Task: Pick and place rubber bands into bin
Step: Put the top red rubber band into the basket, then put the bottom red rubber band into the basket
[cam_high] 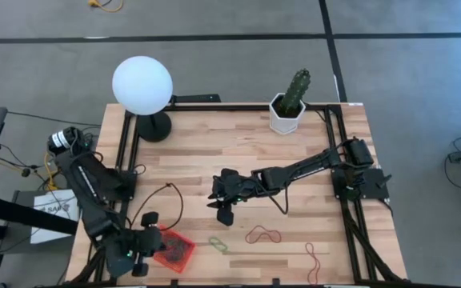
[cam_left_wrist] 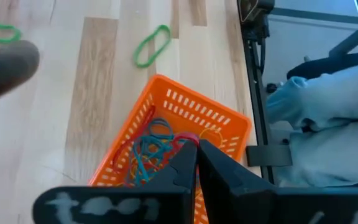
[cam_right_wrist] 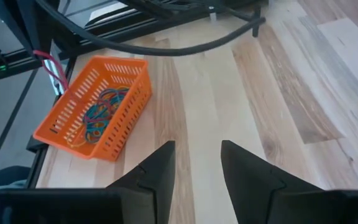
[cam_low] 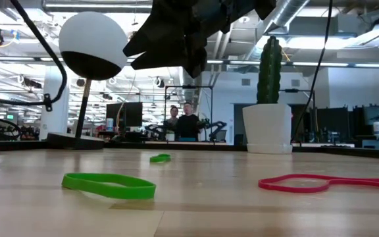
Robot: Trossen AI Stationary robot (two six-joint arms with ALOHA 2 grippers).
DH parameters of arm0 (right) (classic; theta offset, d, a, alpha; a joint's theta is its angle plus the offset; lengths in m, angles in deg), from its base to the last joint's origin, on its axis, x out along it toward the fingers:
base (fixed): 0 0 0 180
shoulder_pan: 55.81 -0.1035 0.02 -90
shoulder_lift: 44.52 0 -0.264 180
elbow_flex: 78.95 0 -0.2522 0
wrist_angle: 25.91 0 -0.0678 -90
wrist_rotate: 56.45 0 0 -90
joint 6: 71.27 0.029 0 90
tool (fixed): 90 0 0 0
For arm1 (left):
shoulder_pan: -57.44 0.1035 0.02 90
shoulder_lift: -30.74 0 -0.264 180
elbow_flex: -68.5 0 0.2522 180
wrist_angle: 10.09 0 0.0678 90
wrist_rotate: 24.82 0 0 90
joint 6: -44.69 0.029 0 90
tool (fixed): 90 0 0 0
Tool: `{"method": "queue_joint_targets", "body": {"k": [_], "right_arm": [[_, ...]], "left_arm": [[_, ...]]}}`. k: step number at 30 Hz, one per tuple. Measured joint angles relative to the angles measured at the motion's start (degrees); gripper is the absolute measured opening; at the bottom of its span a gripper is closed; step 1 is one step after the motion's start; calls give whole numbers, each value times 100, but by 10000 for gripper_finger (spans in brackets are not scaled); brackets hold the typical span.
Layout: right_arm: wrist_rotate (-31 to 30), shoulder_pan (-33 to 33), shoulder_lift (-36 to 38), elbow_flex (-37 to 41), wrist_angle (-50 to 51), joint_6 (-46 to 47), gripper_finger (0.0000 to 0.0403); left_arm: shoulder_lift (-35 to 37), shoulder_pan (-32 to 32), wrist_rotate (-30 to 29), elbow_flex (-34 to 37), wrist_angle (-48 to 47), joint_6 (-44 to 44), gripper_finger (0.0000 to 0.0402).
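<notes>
The right gripper [cam_high: 224, 210] hangs over the table [cam_high: 238, 152] with its fingers spread apart, holding nothing. The orange bin [cam_high: 174, 249], full of rubber bands [cam_right_wrist: 99, 115], sits off to its side, right beside the left gripper [cam_high: 138, 254], whose fingers are pressed together. A green band [cam_high: 218, 244] and a red band [cam_high: 262, 235] lie near the right gripper.

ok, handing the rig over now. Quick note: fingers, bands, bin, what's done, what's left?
Left gripper: fingers shut, holding a red band over the bin at the table's front left corner.
Right gripper: fingers open and empty, hanging above mid-table.
Done: a tangle of bands already lies in the bin.
Left on the table: a green band just right of the bin, a red band further right, a long red band near the front right edge. The low view shows one more small green band farther back.
Next, probably: left drops its band, right takes the nearest loose one.
</notes>
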Motion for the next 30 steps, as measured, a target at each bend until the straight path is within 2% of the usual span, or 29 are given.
{"method": "queue_joint_targets", "body": {"k": [5,15,26,30], "right_arm": [[0,0,0,0,0,-2,123],[1,0,0,2,0,-2,123],[2,0,0,4,0,-2,123],[2,0,0,7,2,-2,123]], "left_arm": [[-94,148,72,0,2,214,1],[-1211,264,43,0,30,136,25],[-1492,466,539,0,61,-147,91],[-1418,503,1308,-28,173,-159,108]]}}
